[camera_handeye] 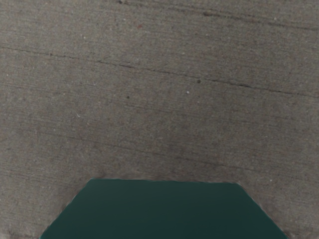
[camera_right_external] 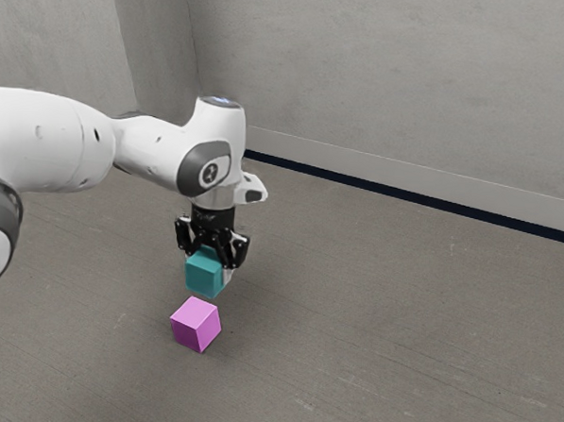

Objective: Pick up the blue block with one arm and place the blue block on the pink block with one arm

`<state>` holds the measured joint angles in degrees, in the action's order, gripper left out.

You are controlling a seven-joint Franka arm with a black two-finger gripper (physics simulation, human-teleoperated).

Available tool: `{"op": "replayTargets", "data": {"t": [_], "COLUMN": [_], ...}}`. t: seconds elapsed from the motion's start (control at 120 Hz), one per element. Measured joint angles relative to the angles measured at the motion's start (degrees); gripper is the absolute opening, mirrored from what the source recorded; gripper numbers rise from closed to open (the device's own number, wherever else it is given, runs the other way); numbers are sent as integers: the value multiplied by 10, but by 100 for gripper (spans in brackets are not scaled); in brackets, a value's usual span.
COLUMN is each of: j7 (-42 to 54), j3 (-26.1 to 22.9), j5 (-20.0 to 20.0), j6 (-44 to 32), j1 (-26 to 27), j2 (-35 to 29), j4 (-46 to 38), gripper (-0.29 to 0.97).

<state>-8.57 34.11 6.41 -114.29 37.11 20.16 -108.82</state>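
Blue block [camera_right_external: 205, 275] clamped between gripper [camera_right_external: 211, 256] fingers, hanging clear of floor [camera_right_external: 400, 302], just above pink block [camera_right_external: 196, 324], not touching. Best now: centre over pink top, match faces square, lower slowly, let go only once seated flat.

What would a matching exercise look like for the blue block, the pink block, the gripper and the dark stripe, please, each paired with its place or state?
Things:
1. blue block
2. pink block
3. gripper
4. dark stripe

Places or states:
A. runs along the foot of the far wall
B. shut on a block
C. rests on the grey surface
D. held up off the surface

Pairs: 1-D, 2-C, 3-B, 4-A.
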Motion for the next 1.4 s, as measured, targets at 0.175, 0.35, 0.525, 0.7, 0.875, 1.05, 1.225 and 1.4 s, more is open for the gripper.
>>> {"op": "replayTargets", "data": {"t": [0.175, 0.35, 0.525, 0.7, 0.875, 1.05, 1.225, 1.4], "j7": [-2, -3, -4, -3, -3, -2, -2, -3], "j3": [60, 100, 102, 102, 110, 106, 107, 114], "j5": [1, 1, 1, -2, -10, -55, -100, -126], "j6": [-10, -14, -16, -16, -15, 16, 151, 236], "j1": [68, 110, 115, 121, 125, 138, 143, 128], "j2": [-32, -50, -56, -54, -74, -141, -148, -147], "j4": [-50, -81, -95, -93, -23, 97, 259, 290], "gripper": [39, 39, 42, 55, 62, 65, 67, 67]}}
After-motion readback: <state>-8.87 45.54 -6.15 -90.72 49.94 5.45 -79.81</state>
